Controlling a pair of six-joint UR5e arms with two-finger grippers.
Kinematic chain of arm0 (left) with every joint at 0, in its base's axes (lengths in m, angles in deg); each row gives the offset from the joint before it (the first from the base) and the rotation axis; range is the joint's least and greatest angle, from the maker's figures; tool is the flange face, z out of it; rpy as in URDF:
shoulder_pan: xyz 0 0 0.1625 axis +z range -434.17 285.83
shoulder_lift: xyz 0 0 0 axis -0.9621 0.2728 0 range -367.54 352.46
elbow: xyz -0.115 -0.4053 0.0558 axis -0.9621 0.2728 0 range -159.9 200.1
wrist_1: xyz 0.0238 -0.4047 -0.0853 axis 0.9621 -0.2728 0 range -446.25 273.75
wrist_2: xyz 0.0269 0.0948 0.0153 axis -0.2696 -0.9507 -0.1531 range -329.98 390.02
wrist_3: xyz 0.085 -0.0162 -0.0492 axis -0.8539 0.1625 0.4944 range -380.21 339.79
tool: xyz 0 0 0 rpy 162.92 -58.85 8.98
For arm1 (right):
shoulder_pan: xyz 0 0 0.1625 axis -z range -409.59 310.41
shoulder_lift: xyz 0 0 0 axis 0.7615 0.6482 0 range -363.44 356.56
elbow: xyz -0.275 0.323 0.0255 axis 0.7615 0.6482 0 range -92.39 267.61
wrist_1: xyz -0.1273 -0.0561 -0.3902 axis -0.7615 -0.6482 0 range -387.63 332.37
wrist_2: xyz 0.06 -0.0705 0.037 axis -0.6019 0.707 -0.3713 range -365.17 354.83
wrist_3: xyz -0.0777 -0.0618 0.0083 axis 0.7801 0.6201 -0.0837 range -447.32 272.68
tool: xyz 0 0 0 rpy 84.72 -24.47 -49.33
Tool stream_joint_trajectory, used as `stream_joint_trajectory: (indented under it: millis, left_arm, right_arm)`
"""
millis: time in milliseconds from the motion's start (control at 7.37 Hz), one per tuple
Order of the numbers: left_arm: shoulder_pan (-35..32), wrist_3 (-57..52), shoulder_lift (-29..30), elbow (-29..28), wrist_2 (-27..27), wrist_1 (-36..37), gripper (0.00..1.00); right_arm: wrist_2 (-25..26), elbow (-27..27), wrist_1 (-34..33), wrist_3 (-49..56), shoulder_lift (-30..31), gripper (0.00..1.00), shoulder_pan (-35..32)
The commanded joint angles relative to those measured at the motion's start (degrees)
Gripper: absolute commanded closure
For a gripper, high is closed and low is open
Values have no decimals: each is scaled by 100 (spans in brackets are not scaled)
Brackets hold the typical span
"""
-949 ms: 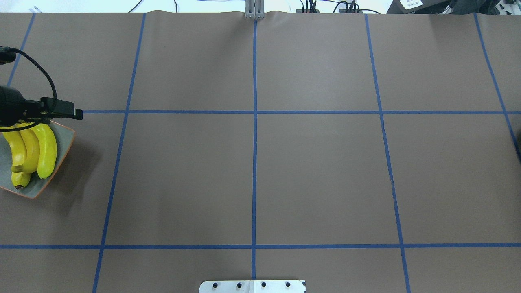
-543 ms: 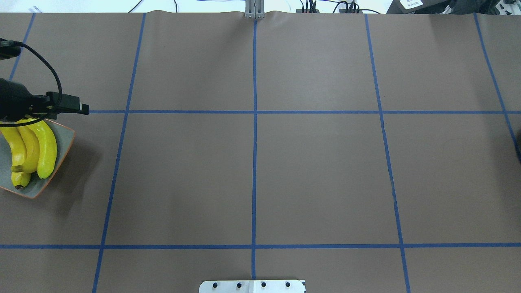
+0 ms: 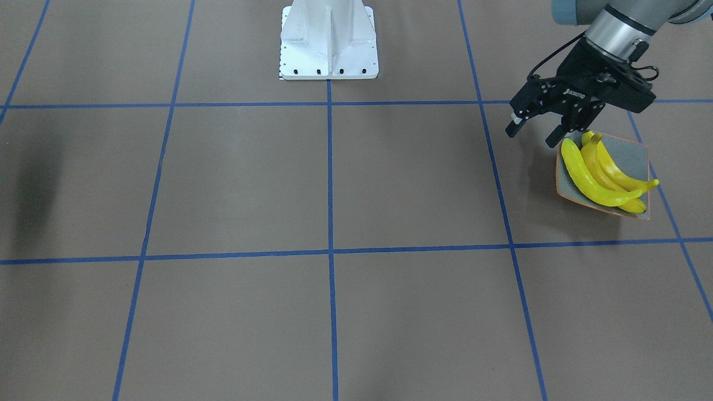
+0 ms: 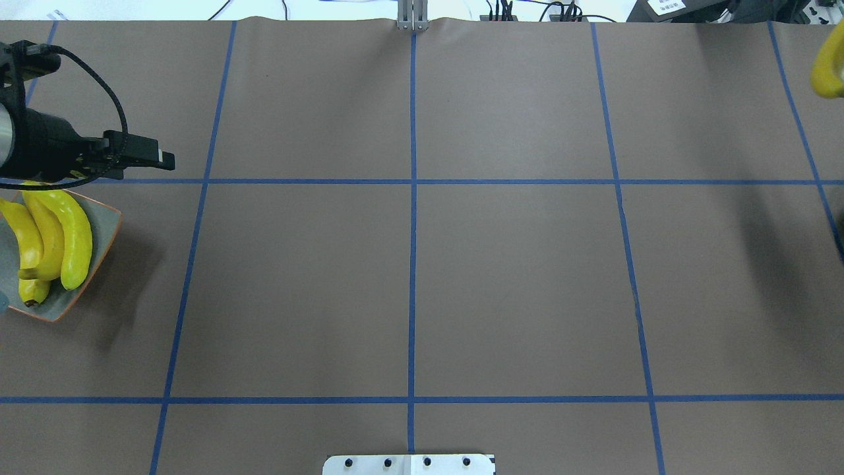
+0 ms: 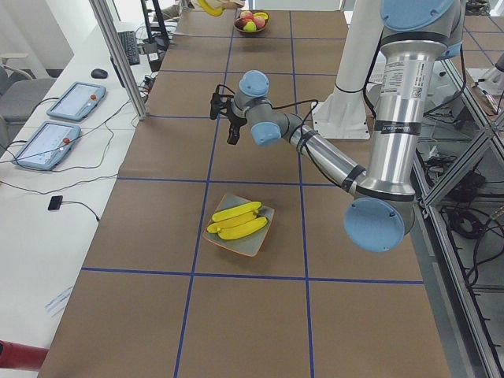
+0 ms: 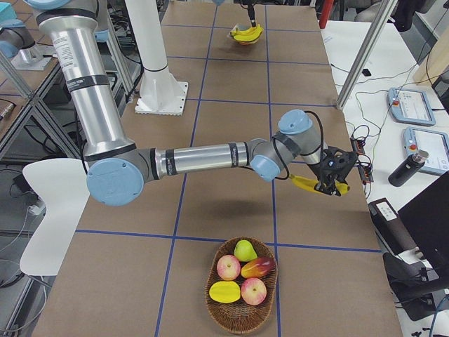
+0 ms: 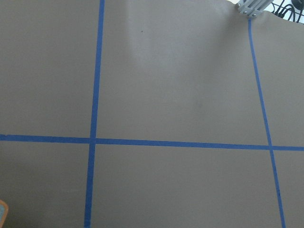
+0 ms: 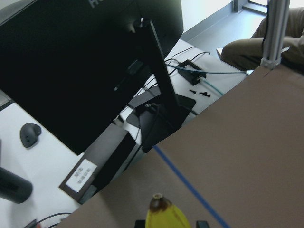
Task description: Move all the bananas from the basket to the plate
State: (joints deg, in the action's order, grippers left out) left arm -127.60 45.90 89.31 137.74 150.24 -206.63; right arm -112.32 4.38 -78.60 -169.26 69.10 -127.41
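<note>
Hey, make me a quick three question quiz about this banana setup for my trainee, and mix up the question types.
1. True or false: the left claw holds a banana.
2. How many bananas lie on the plate? A two, B three, C four.
3. Fill the gap: the right claw is shut on a ____.
Key: 1 false, it is open and empty. 2 B. 3 banana.
</note>
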Motion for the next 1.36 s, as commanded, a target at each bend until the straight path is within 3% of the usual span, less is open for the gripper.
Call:
stream_joint_trajectory:
  millis: [0, 271, 814, 1221]
  left_arm:
    - [157, 321, 516, -109, -7, 6, 0]
    - [473, 1084, 1289, -364, -7, 23, 0]
    - [912, 1844, 2222, -365, -33, -56, 0]
    - [958, 1879, 2277, -356, -33, -274, 0]
  right_arm:
    - [1, -560, -9, -1669, -353, 100, 826]
    - [10, -1167, -175, -2647, -695, 100, 1442]
    - [10, -2354, -396, -2836, -855, 100, 2620]
    - [411, -2664, -387, -2827, -1083, 100, 3367]
